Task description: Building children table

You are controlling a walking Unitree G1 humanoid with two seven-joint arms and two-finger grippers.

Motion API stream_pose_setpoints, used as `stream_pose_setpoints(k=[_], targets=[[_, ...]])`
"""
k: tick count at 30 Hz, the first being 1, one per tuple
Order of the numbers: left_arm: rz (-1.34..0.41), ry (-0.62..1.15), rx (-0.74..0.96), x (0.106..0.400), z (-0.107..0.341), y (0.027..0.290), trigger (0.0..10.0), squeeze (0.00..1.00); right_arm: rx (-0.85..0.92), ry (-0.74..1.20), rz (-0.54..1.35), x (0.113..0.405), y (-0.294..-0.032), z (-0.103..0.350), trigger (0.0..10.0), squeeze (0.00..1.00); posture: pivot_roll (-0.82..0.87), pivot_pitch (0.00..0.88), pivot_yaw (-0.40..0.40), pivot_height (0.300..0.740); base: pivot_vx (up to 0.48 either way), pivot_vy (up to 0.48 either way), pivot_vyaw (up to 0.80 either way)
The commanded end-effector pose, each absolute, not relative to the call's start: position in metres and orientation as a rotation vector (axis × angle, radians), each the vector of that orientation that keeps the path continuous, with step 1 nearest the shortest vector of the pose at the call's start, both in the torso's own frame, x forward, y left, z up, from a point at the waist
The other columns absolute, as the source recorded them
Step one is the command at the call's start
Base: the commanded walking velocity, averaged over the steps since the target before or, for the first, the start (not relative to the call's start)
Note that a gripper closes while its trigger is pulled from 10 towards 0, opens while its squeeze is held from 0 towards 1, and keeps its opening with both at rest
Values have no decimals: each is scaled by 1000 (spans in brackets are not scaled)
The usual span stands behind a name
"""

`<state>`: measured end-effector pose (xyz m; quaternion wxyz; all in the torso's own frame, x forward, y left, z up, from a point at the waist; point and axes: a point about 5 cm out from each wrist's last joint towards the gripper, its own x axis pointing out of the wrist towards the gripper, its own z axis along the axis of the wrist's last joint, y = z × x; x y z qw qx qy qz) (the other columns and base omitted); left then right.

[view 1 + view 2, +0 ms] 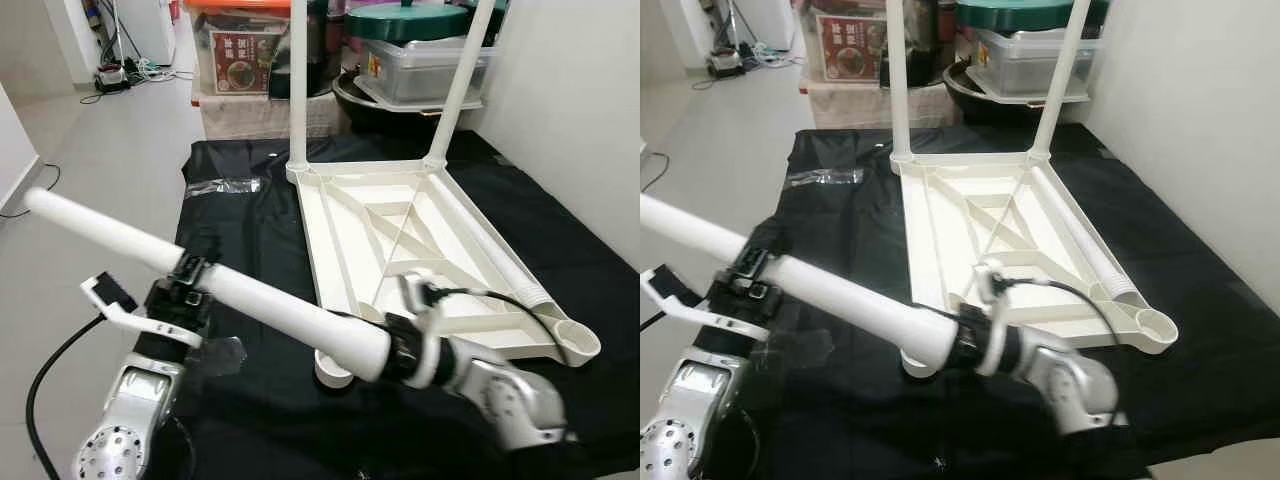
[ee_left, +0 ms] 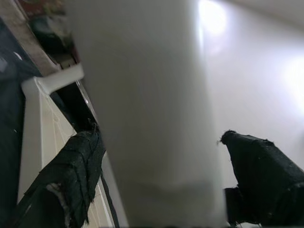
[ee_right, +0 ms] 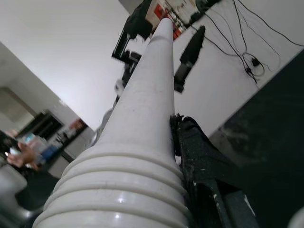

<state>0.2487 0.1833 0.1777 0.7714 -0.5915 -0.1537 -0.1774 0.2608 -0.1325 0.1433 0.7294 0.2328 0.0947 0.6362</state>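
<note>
Table leg (image 1: 250, 290): long white plastic tube, held off the ground, running from the upper left of the head view down to lower centre. Its lower end hovers just above a round corner socket (image 1: 333, 372) of the tabletop. Judged light, rigid and hollow, with a smooth, rather slippery skin; the ribbed end (seen close in the right wrist view) gives the surest purchase.

Right gripper (image 1: 403, 348): fingers clamped around the leg at its ribbed lower end, lower centre of frame.

Left gripper (image 1: 190, 272): fingers closed about the leg nearer its middle, at left centre; one black pad (image 2: 71, 166) presses its side.

Tabletop (image 1: 400, 240): white, upside down, ribbed underside showing, centre right. Two legs (image 1: 298, 80) stand fitted at its far corners; another lies along its right edge.

Black cloth (image 1: 240, 230): spread beneath everything on the floor.

Storage boxes (image 1: 240, 50): stacked along the top edge.

Handling note: grip near both ends and keep the tube in line with the socket (a skewed push would likely jam).
</note>
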Motion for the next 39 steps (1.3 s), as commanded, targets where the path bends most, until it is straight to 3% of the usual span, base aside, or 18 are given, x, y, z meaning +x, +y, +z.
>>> stream_pose_setpoints(k=[1,2,3,6,7,21,24,25,26,27,34,39], targets=[[-400,-358,-1308,253,184,185,10000,0,489,253,1550,249,-121,140,0,0,70,0,-67,740,0,0,0],[-407,-366,-1310,253,186,187,10000,0,476,263,1562,247,-124,140,0,0,70,0,-67,740,0,0,0],[-425,-370,-1304,252,187,187,7255,0,456,279,1568,247,-127,139,0,0,68,0,-67,740,0,0,0],[-438,-371,-1298,252,188,187,7255,0,442,290,1571,247,-129,138,0,0,68,0,-67,740,0,0,0],[-460,-373,-1305,251,189,185,0,0,430,302,1569,248,-131,136,0,0,65,0,-67,740,0,0,0],[-534,-443,-1419,240,197,176,0,0,378,286,1564,260,-138,140,0,0,72,0,-75,740,0,0,0],[-552,-448,-1419,238,200,175,0,0,337,319,1488,268,-139,135,0,0,75,0,-80,740,0,0,0],[-557,-451,-1420,238,201,175,0,0,320,346,1428,274,-140,132,10000,0,74,0,-80,740,0,0,0],[-557,-451,-1420,238,201,175,0,0,320,346,1428,274,-140,132,10000,0,74,0,-80,740,0,0,0],[-562,-457,-1421,237,203,174,0,0,318,355,1360,281,-142,130,10000,1000,70,0,-79,740,0,0,0],[-562,-481,-1420,238,210,175,0,0,387,355,1244,293,-159,131,10000,1000,68,0,-80,740,0,0,0],[-513,-541,-1391,237,218,192,0,0,441,343,1147,293,-193,127,10000,1000,63,0,-85,740,0,0,0]])
